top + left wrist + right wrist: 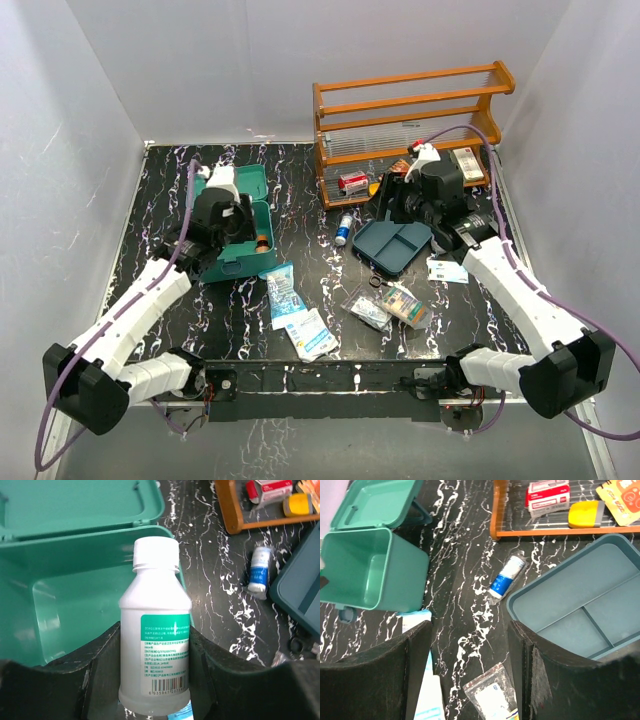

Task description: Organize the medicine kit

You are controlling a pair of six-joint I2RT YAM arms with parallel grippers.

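We start at the left gripper (pixel 154 652). Its fingers pinch a white bottle (pixel 156 630) across the lower body, one pad on each side of the label. The bottle's long axis runs straight out from the fingers, cap leading, toward the hinge side of the medicine kit (pixel 75 550).

The kit stands open directly beneath this gripper, lid thrown back, a small amber bottle already in its cavity. In the left wrist view the bottle overlaps the kit's right wall, so the cavity lies below and slightly left of the bottle. We judge that the coming move is a descent into the cavity, with a small leftward correction so the bottle clears that wall. The left arm is by far the nearer one.

The right gripper (pixel 469 635) hangs well right of the kit, fingers spread, nothing between them.

- Near the kit's front right corner lie flat sachets (pixel 283 290).
- Farther right of the kit, a blue-and-white tube (pixel 507 577) lies on its side.
- Beyond the tube sits the divided tray (pixel 555 630).
- Farthest from the kit, right and rearward, stands the wooden rack (pixel 497 510), holding a red-and-white box (pixel 547 492) and a yellow item (pixel 586 514).

None of these stands between bottle and cavity.
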